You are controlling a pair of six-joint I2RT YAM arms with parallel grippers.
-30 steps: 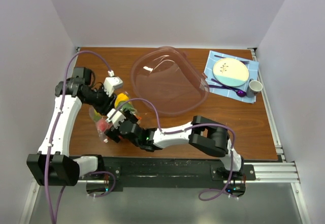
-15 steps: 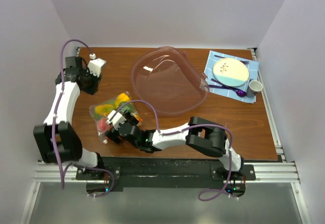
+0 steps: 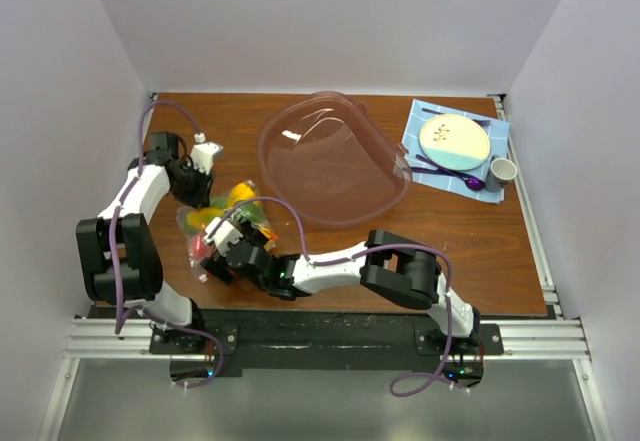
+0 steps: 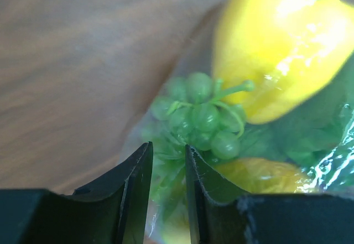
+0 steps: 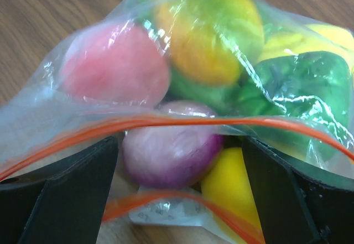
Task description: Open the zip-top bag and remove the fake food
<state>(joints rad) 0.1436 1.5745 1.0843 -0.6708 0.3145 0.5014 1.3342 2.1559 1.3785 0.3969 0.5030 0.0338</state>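
The zip-top bag (image 3: pixel 225 223) lies at the table's front left, full of fake food. My right gripper (image 3: pixel 218 253) is open at the bag's mouth. In the right wrist view its wide fingers (image 5: pixel 55 194) flank a purple onion (image 5: pixel 157 147), with the orange zip strip (image 5: pixel 166 123) across above it. A pink peach (image 5: pixel 110 69), an orange-yellow fruit (image 5: pixel 207 28) and a green vegetable (image 5: pixel 298 83) sit deeper in. My left gripper (image 3: pixel 205 189) is at the far end, its jaws a narrow gap apart (image 4: pixel 168 155). Green grapes (image 4: pixel 202 117) and a yellow pepper (image 4: pixel 282 50) show just beyond.
A large clear pinkish bowl (image 3: pixel 335 156) stands just behind and right of the bag. At the back right a blue mat (image 3: pixel 418 126) holds a plate (image 3: pixel 455 141), a purple spoon (image 3: pixel 470 183) and a cup (image 3: pixel 502 170). The left wall is close to the left arm.
The left arm swung away to the back left corner, then came back down onto the bag's far end. The right gripper stayed at the bag's mouth.
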